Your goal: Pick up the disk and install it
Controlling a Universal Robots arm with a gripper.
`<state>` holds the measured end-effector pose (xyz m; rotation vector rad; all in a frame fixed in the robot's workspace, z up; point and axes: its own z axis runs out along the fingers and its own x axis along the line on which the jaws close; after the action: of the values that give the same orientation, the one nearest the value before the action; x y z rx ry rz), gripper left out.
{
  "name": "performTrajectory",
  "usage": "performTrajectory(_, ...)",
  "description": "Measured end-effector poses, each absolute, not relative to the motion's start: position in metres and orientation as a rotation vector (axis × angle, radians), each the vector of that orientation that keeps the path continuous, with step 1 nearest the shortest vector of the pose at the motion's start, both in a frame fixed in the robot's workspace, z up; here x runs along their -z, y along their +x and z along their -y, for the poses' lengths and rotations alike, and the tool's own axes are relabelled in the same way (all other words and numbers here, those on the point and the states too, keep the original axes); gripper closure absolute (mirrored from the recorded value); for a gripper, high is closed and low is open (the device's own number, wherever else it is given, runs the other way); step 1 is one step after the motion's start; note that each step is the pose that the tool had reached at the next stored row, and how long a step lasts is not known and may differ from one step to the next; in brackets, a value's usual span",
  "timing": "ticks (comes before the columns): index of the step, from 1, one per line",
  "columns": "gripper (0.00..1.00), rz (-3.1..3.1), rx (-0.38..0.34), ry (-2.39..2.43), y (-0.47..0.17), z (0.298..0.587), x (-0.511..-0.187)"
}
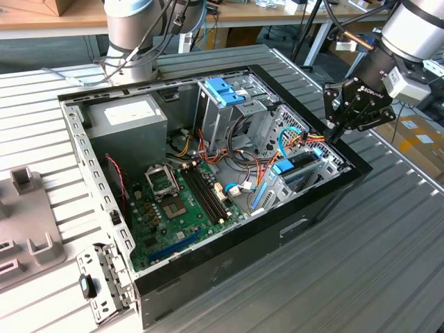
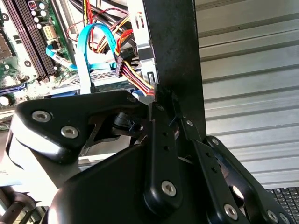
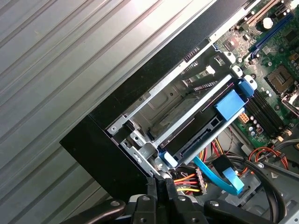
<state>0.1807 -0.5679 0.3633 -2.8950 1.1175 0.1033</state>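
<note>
**A:** So where's the drive right now?

**B:** The flat dark hard drive in its bright blue plastic carrier (image 3: 205, 122) is sitting in the metal bay at the corner of the open black desktop computer case (image 1: 305, 229). In the first wrist view it lies flat in there with its blue end tab toward the green motherboard (image 3: 275, 74). In the exterior view you can spot the same drive (image 1: 295, 166) low in that bay, toward the exterior view's right.

**A:** And the claw, is it holding it?

**B:** Nope. The black linkage gripper (image 1: 335, 133) hangs over the case's edge right by that bay, close to the drive's cable end but gripping the wires, not the drive. In both wrist views the two fingers (image 3: 158, 186) look nearly closed, tips right at the black case wall around a bundle of red, yellow and orange wires (image 2: 135, 77).

**A:** Anything else near there?

**B:** A thin flat light-blue cable (image 2: 86, 46) loops just beside the wires. The case lies on a ribbed grey metal table (image 1: 388, 243), and a chunky light-blue bracket (image 1: 225, 90) tops the tall grey cage further in.
</note>
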Motion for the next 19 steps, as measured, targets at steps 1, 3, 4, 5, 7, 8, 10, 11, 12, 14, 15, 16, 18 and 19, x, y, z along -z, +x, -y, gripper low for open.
performTrajectory(1, 0.81, -1.117, -0.103, -2.895, 0.181, 0.568, -0.365)
performTrajectory(3, 0.81, -1.118, -0.103, -2.895, 0.181, 0.567, -0.367)
performTrajectory(4, 0.81, -1.118, -0.103, -2.895, 0.181, 0.567, -0.368)
performTrajectory(5, 0.81, -1.118, -0.103, -2.895, 0.181, 0.566, -0.369)
performTrajectory(7, 0.81, -1.117, -0.103, -2.895, 0.180, 0.564, -0.369)
performTrajectory(8, 0.84, -1.117, -0.104, -2.894, 0.180, 0.560, -0.369)
performTrajectory(10, 0.84, -1.116, -0.105, -2.892, 0.179, 0.558, -0.369)
performTrajectory(11, 0.84, -1.116, -0.105, -2.892, 0.179, 0.558, -0.369)
performTrajectory(12, 0.84, -1.116, -0.106, -2.891, 0.178, 0.558, -0.369)
performTrajectory(14, 0.84, -1.115, -0.107, -2.889, 0.174, 0.558, -0.369)
performTrajectory(15, 0.84, -1.115, -0.107, -2.889, 0.172, 0.558, -0.369)
performTrajectory(16, 0.84, -1.115, -0.107, -2.889, 0.171, 0.559, -0.369)
performTrajectory(18, 0.84, -1.115, -0.107, -2.889, 0.167, 0.560, -0.369)
performTrajectory(19, 0.84, -1.115, -0.107, -2.889, 0.164, 0.561, -0.369)
